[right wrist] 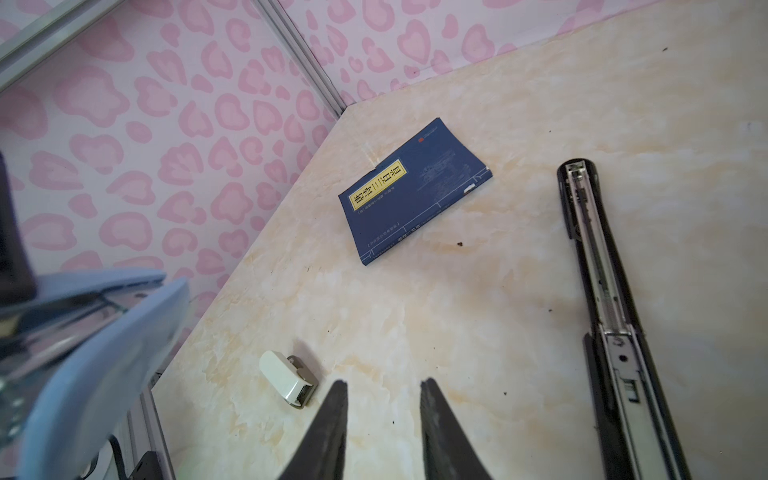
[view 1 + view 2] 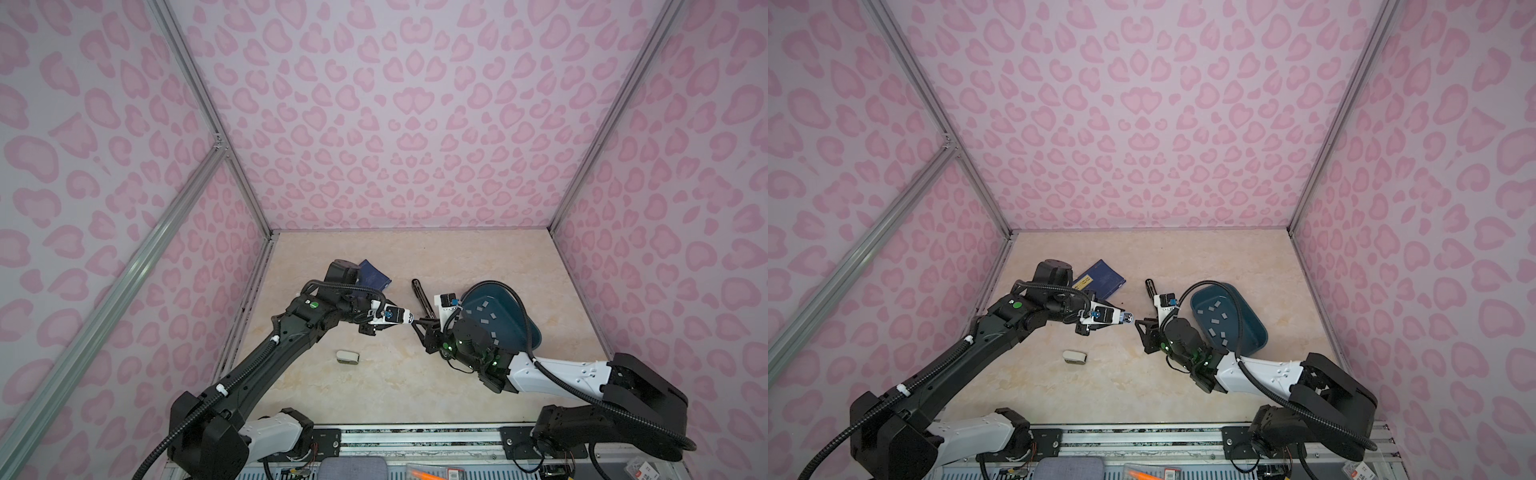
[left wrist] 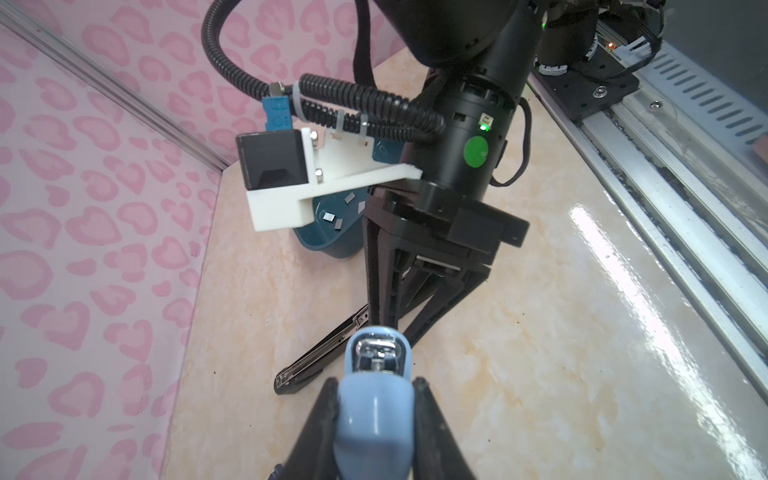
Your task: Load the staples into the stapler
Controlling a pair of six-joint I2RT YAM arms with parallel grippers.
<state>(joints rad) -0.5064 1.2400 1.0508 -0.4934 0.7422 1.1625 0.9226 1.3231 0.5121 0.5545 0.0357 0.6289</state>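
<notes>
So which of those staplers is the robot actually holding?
The light blue stapler, clamped in the left gripper above the table. The long black stapler lies unfolded on that table, and the small white one lies there too, neither gripped.

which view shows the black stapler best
Right wrist view: the black stapler lies open, its metal channel clear along its length. Both top views show it small, its near end hidden. The left wrist view shows only part, behind the blue stapler.
</notes>
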